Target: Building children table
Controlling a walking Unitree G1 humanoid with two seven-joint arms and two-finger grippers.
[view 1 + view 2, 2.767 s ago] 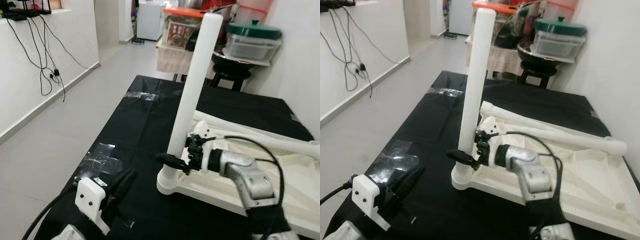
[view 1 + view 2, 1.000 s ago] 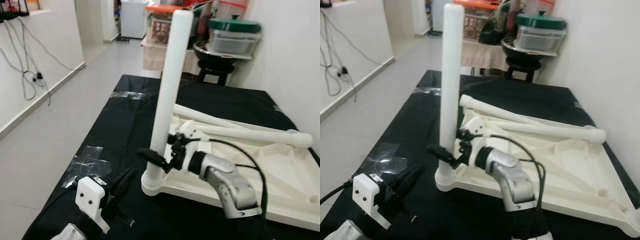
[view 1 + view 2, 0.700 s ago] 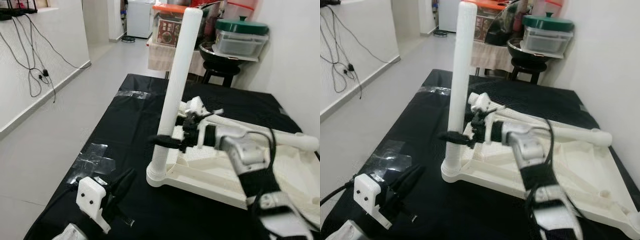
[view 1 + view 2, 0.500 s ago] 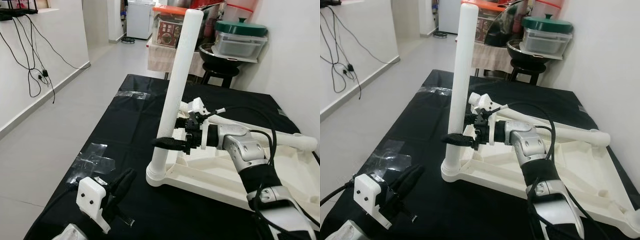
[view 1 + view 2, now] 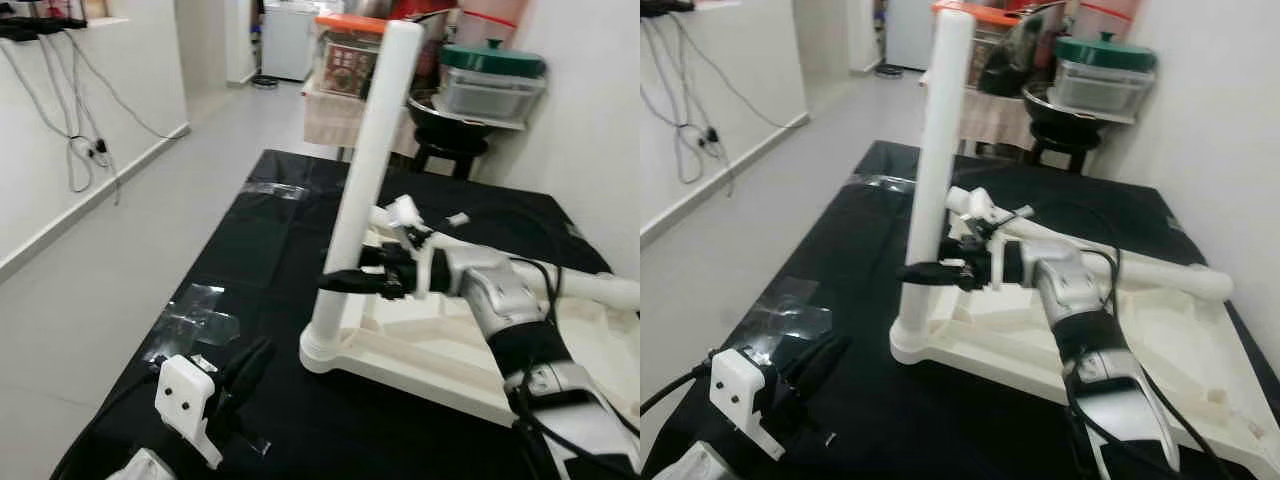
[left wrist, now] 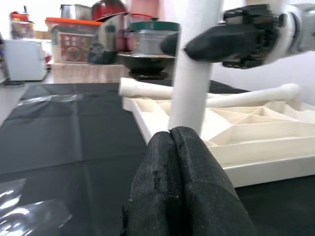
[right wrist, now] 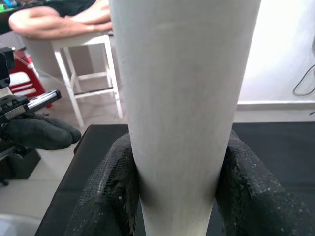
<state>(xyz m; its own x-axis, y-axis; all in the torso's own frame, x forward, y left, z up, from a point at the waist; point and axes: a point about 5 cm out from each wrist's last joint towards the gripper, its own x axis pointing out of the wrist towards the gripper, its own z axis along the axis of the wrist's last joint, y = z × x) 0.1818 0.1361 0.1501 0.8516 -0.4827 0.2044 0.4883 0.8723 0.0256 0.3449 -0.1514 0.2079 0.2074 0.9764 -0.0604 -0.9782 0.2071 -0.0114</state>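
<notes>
White table leg (image 7: 184, 98) between right gripper (image 7: 179, 191) fingers

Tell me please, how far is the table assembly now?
One leg stands upright in a corner of the upturned tabletop. The right gripper clamps it, so it may still need tightening. Two more legs lie loose on the tabletop, not fitted. The left gripper is shut and idle.
</notes>
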